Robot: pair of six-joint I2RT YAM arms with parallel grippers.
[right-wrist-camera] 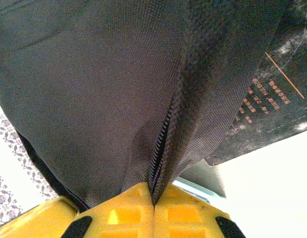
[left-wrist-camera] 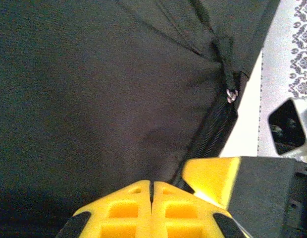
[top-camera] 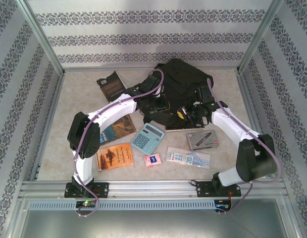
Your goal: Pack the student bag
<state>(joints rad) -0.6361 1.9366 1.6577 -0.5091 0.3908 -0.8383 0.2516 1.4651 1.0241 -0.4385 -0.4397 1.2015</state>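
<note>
The student bag [top-camera: 180,79], a big black soft backpack, lies at the back middle of the table. Both grippers meet at its near edge. My left gripper [top-camera: 163,106] is shut, and in the left wrist view its yellow fingertips [left-wrist-camera: 151,191] pinch a pucker of the black fabric [left-wrist-camera: 94,99] beside a zipper line [left-wrist-camera: 213,134] with a metal pull [left-wrist-camera: 231,94]. My right gripper [top-camera: 190,111] is shut on the bag's zipper edge [right-wrist-camera: 161,144], which runs straight into its closed tips [right-wrist-camera: 153,198]. One of the right gripper's yellow fingers [left-wrist-camera: 210,176] sits close beside the left one.
A dark book [top-camera: 111,85] lies left of the bag. A second book [top-camera: 119,130] sits under the left arm, an orange book [top-camera: 114,156] nearer. A calculator [top-camera: 147,138], pink eraser [top-camera: 152,160], flat printed packet [top-camera: 188,157] and grey pen box [top-camera: 203,140] lie in front.
</note>
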